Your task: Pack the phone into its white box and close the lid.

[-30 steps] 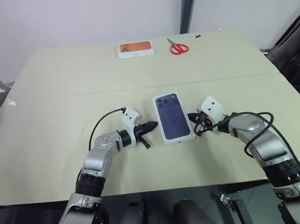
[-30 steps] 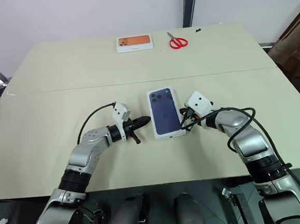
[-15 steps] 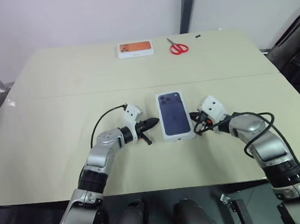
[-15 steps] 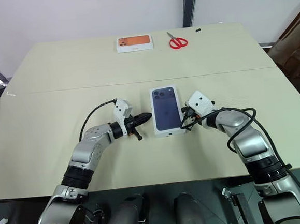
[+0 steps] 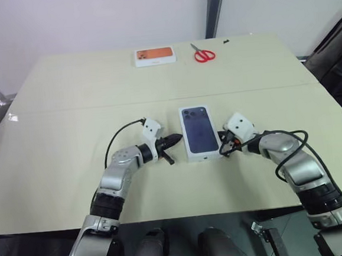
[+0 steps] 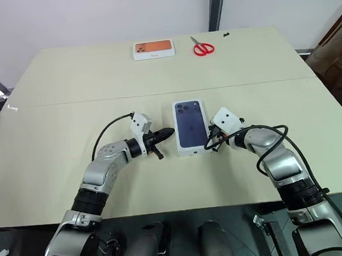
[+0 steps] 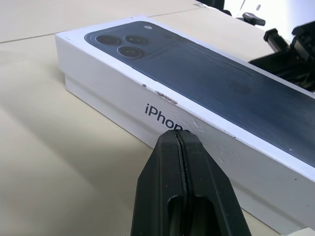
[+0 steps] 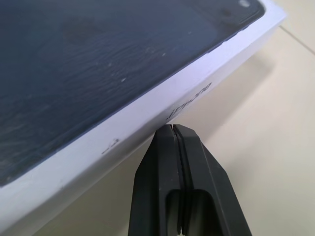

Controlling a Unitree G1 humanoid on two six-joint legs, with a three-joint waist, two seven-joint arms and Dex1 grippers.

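Roughly centred, closed up:
White box: the white box lies flat near the middle of the table, long side running away from the robot, lid seated on top.
Lid face: printed with a dark navy phone back, three camera lenses clustered at the far left corner; white border all round.
Box side: white wall with grey "iPho…" lettering on the long side facing the left pincer; a small scuff on the top edge there. A seam shows where lid meets base.
Phone: cannot tell whether it is inside; box is shut.
Left pincer: the left pincer has its fingers pressed fully together, gripping nothing, pointing at the box's left long side, tip just beside the wall or touching it; contact cannot be told.
Right pincer: the right pincer is likewise clamped shut and empty, angled down toward the right long side near the lower edge of the wall.
Table: pale beige, matte, a straight seam crossing it side to side beyond the box.
Far edge: an orange-topped white box and red-handled scissors, side by side but apart, both well apart from the white box.
Room: plain pale wall behind the table, a dark vertical post rising beyond the scissors.
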